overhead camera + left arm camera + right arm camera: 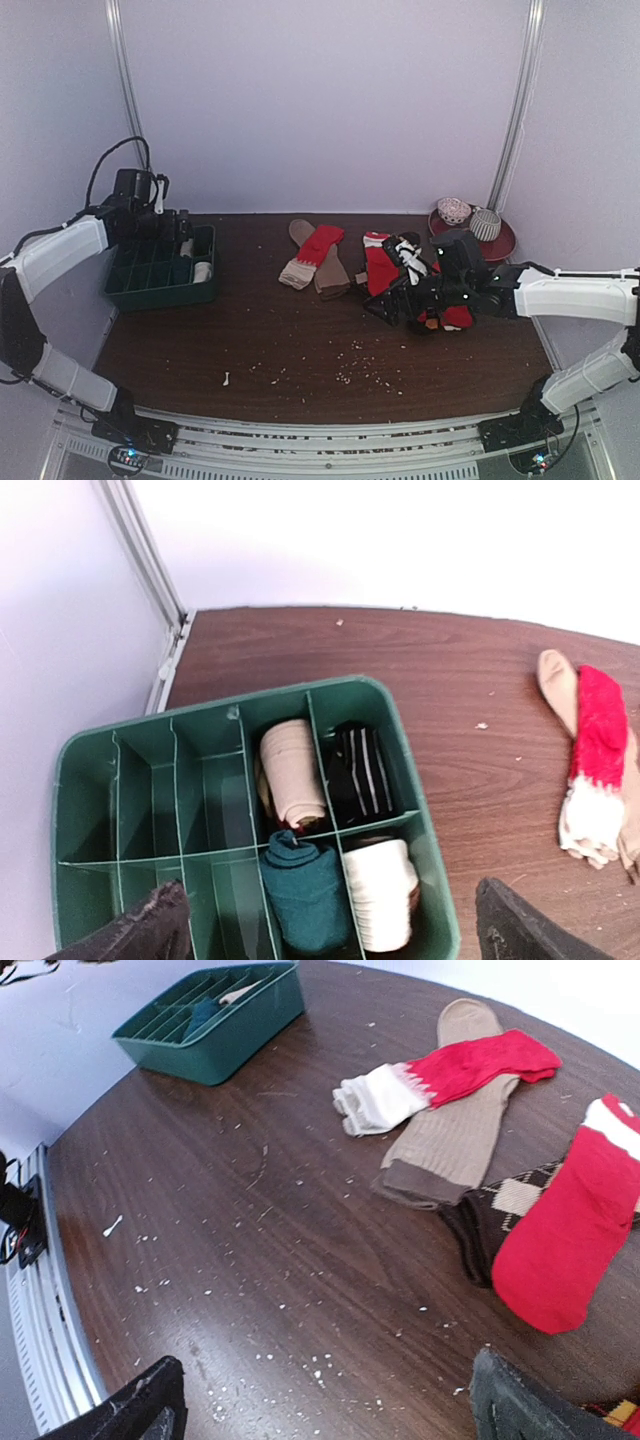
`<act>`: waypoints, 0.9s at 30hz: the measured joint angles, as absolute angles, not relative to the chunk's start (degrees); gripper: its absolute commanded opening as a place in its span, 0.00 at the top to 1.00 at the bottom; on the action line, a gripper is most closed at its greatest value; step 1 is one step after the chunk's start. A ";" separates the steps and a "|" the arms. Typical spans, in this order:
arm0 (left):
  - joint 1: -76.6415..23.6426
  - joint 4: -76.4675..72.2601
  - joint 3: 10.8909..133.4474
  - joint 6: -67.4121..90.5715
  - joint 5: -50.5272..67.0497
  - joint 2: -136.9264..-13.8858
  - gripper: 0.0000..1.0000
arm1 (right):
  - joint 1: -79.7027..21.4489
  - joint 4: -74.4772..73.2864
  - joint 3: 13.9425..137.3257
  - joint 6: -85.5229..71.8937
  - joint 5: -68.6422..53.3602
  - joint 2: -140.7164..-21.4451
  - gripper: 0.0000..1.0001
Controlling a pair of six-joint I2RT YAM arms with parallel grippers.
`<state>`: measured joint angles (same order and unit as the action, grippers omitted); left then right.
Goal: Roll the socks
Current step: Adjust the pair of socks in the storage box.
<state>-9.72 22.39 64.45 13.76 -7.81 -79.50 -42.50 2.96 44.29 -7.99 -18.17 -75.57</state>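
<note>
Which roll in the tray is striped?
The black roll with thin white stripes, in a corner compartment of the green tray. The beige roll, the teal roll and the white roll are plain.

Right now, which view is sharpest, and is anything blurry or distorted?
Top external: softest and grainy, the sock pile a dark jumble. Left wrist: crisp on the green tray, wall washed out. Right wrist: crisp on the tan sock, table edge visibly bowed.

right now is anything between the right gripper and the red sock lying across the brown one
Nothing visible does. Only bare table lies between the open right gripper and the red sock draped over the brown sock. A second red sock lies off to one side, not in the path.
</note>
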 measured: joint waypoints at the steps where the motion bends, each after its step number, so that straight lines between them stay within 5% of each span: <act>1: -9.91 22.26 63.86 13.63 -7.66 -78.52 0.02 | -42.44 3.18 44.18 -8.49 -16.47 -74.78 0.00; 3: -10.22 21.74 62.24 13.37 -7.20 -76.88 0.03 | -42.41 3.62 43.86 -9.30 -12.73 -73.28 0.00; 13: -10.50 18.06 56.90 15.68 -6.90 -80.71 0.56 | -42.37 5.61 42.78 -10.31 -4.64 -71.72 0.00; 27: -10.50 11.22 56.25 20.51 -11.07 -90.59 0.81 | -42.37 4.38 42.78 -10.31 -5.04 -72.95 0.00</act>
